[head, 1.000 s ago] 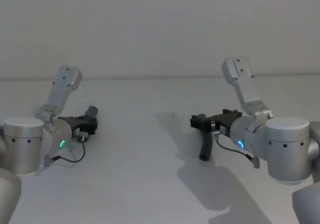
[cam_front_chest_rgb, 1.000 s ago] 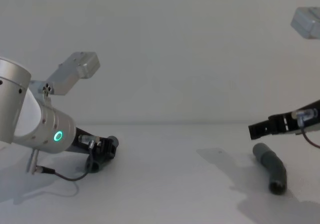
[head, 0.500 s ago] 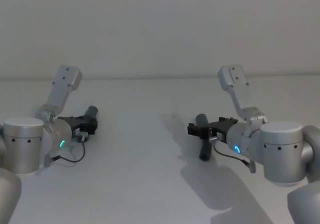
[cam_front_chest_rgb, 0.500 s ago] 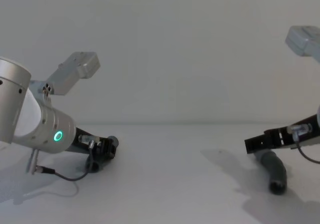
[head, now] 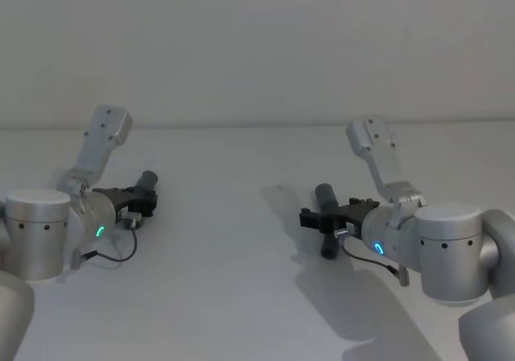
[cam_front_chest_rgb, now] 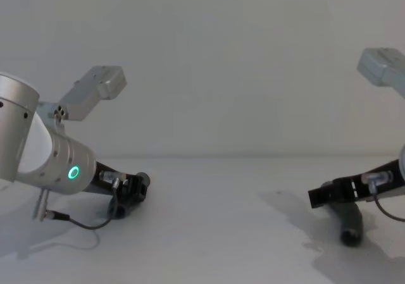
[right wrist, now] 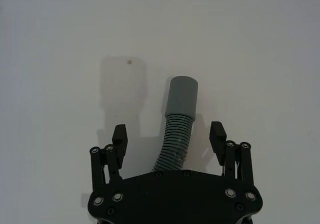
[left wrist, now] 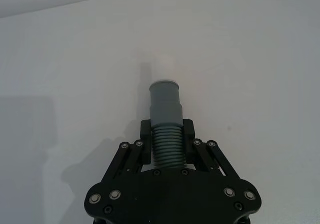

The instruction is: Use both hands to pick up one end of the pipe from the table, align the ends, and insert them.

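My left gripper point(left wrist: 167, 134) is shut on the ribbed part of one pipe piece point(left wrist: 165, 97), whose grey tip point(left wrist: 162, 67) points away from it, low over the white table point(head: 225, 240). In the head view that gripper point(head: 137, 203) sits at the left with the piece point(head: 147, 181) sticking out ahead. The other pipe piece point(right wrist: 182, 97), ribbed with a smooth grey socket mouth, lies on the table at the right. My right gripper point(right wrist: 168, 134) is open and low, one finger on each side of its ribbed part, not touching. The chest view shows this gripper point(cam_front_chest_rgb: 323, 195) over the piece point(cam_front_chest_rgb: 349, 227).
The table is bare white between the two arms. A small dark speck point(right wrist: 129, 62) lies on the surface beyond the right gripper. The wall point(head: 257, 47) rises behind the table's far edge.
My right gripper has come down and moved slightly left, so its open fingers now straddle the lying pipe piece. The left gripper and its piece have not moved.
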Robot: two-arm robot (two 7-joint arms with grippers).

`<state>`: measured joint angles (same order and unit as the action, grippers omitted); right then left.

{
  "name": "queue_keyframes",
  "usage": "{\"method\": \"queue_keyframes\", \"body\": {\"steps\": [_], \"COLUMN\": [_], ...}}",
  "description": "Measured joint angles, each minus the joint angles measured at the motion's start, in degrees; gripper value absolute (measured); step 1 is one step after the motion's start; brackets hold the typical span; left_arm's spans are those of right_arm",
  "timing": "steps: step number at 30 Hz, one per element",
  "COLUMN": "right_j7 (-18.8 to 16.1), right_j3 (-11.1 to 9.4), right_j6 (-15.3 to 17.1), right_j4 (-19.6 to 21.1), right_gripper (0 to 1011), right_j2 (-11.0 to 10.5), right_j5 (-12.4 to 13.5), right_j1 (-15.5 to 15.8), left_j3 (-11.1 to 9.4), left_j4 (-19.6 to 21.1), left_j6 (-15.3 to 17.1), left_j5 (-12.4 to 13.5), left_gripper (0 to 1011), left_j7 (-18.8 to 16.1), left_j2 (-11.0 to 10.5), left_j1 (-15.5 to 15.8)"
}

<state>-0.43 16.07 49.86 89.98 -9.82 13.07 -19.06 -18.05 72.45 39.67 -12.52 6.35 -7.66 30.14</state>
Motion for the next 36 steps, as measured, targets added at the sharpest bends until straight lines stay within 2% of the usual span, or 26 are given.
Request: {"method": "queue_keyframes", "body": {"steps": [27,34,36], "right_j7": [-1.1,-1.2,-1.2], "right_j3": [0.0,0.0,0.0], "right_j6": [-1.4,-1.5,-1.6], "right_j4": [-1.1,-1.2,-1.2], "right_gripper": [1002,879,799], "right_j2": [0.0,0.0,0.0], "right_j5": [-1.0,-1.1,-1.2], "right_j1": [0.6,0.6,0.7], "left_j3": [0.0,0.0,0.0], "left_j4": [0.0,0.0,0.0], "left_j6": [0.0,0.0,0.0], "left_j5": [0.0,0.0,0.0], "left_gripper": [327,327,327], "left_j7": [0.0,0.0,0.0], "left_j2": [0.0,0.0,0.0], "left_j1": [0.0,0.0,0.0]}}
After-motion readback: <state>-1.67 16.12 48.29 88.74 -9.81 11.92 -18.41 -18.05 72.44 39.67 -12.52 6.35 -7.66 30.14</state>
